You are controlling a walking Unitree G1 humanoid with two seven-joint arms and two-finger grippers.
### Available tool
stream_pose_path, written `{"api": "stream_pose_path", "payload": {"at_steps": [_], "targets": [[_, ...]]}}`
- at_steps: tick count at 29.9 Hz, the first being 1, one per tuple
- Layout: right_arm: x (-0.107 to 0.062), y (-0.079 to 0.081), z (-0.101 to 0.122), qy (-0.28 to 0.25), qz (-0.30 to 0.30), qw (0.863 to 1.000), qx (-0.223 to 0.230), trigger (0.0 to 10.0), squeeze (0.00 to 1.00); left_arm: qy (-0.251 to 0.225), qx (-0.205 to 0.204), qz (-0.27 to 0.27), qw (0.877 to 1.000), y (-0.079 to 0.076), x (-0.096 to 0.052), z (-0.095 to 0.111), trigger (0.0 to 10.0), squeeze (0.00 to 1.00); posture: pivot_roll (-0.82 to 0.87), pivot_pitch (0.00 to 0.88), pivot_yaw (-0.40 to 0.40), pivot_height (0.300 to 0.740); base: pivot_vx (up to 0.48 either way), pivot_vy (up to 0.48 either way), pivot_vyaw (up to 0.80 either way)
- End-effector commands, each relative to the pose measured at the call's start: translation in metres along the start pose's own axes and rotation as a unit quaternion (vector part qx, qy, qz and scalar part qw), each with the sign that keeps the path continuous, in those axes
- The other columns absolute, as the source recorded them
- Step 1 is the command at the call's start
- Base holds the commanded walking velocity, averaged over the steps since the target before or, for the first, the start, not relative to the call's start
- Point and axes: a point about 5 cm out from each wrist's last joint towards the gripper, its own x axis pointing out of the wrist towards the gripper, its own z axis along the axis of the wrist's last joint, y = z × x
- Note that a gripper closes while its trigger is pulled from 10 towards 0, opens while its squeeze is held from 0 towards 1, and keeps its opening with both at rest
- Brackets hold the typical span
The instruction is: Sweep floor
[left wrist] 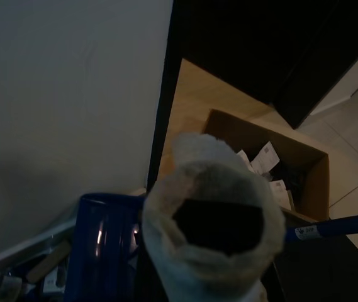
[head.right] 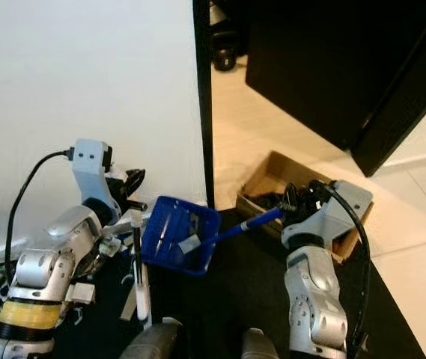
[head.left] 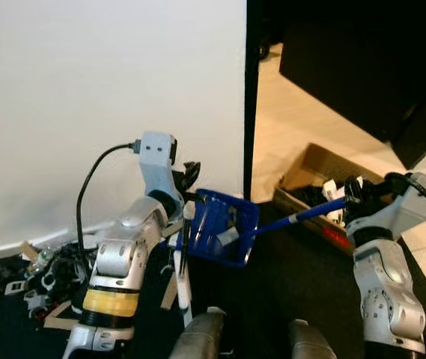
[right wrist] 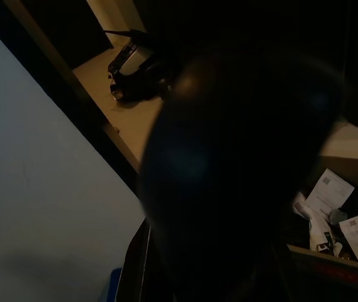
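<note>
Two tools are in play, one per arm: a blue dustpan [head.left: 216, 237] on a long blue handle [head.left: 302, 215], and a white-handled brush [head.left: 185, 258] standing nearly upright just beside the pan's open mouth; the right gripper [head.left: 355, 191] is clamped on the far end of the blue handle, with the pan resting on the black mat [head.left: 287, 277], while the left gripper [head.left: 186, 179] sits at the top of the brush handle, though whether its fingers are closed on it I cannot tell, since the left wrist view offers a frayed whitish tube end close to the lens and no clear fingertips; the step in hand looks like collection, with a few pale scraps already lying inside the pan and one cardboard box [head.left: 310, 168] of papers waiting on the tiled floor [head.left: 287, 112] close behind, past the edge of the white wall [head.left: 108, 90]; my judgement is that the sweeping is far from finished, because one heap of loose debris [head.left: 44, 273] lies at the wall's foot on the robot's left, well apart from the pan; the next move calls either for tipping the pan into the box or for holding its lip flat to the mat and drawing the brush through that heap toward it.
</note>
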Motion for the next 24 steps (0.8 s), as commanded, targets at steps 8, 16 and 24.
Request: {"api": "stream_pose_path", "payload": {"at_steps": [8,16,24], "targets": [[0.004,0.009,0.009,-0.033,0.022,0.999,0.009,10.0,0.0,-0.004,0.028,0.017,0.999,0.005,-0.001,0.0,10.0,0.0,0.04,0.146,0.113,0.74,0.0,0.0,0.0],[0.01,0.012,0.013,-0.04,0.034,0.999,-0.008,10.0,0.0,0.0,0.028,0.021,0.999,0.006,-0.001,-0.004,10.0,0.0,0.04,0.134,0.109,0.74,0.0,0.0,0.0],[0.021,0.022,0.018,-0.049,0.055,0.997,-0.02,10.0,0.0,-0.003,0.027,0.027,0.999,0.003,0.006,-0.007,10.0,0.0,0.03,0.109,0.096,0.74,0.0,0.0,0.0]]}}
